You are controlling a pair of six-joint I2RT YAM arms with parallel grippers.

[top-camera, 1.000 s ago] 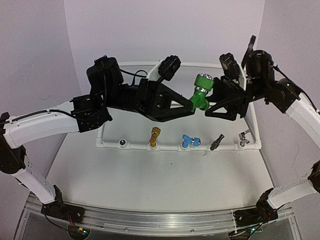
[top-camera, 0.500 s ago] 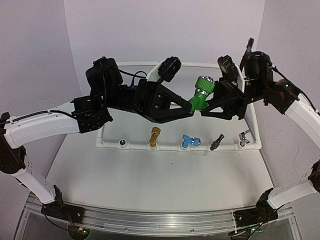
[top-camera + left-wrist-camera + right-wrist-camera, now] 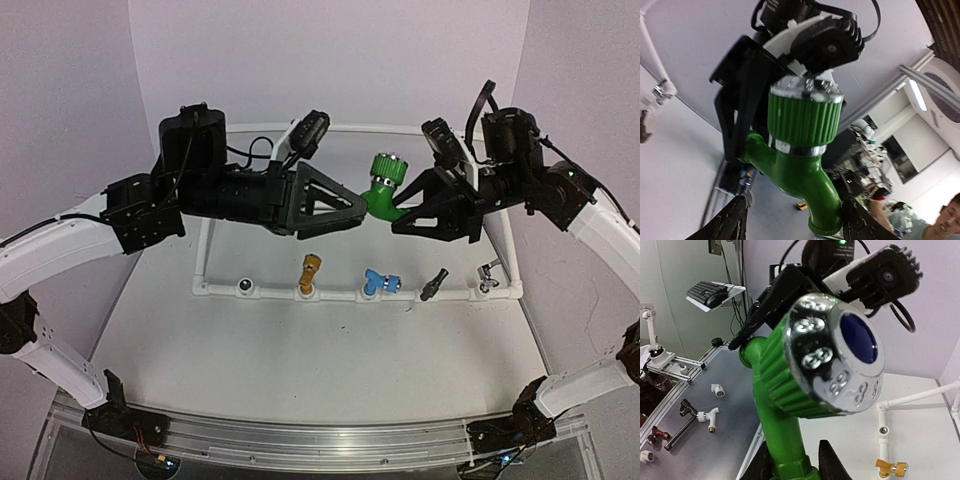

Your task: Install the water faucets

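Note:
The green water faucet hangs in the air above the white pipe frame, between my two arms. My right gripper is shut on its threaded stem; in the right wrist view the fingers pinch the stem and the faucet's ribbed green knob fills the frame. My left gripper is open. In the left wrist view the green spout lies between its spread fingers, with a gap on the left side. The golden-orange, blue, dark grey and silver faucets stand on the frame's front pipe.
An open socket sits at the left end of the front pipe. The frame's back rail runs just behind both wrists. In the right wrist view the golden-orange faucet shows at lower right.
My left gripper has opened off the green faucet and that arm has moved slightly left. My right gripper has closed on the stem and carried the faucet slightly left.

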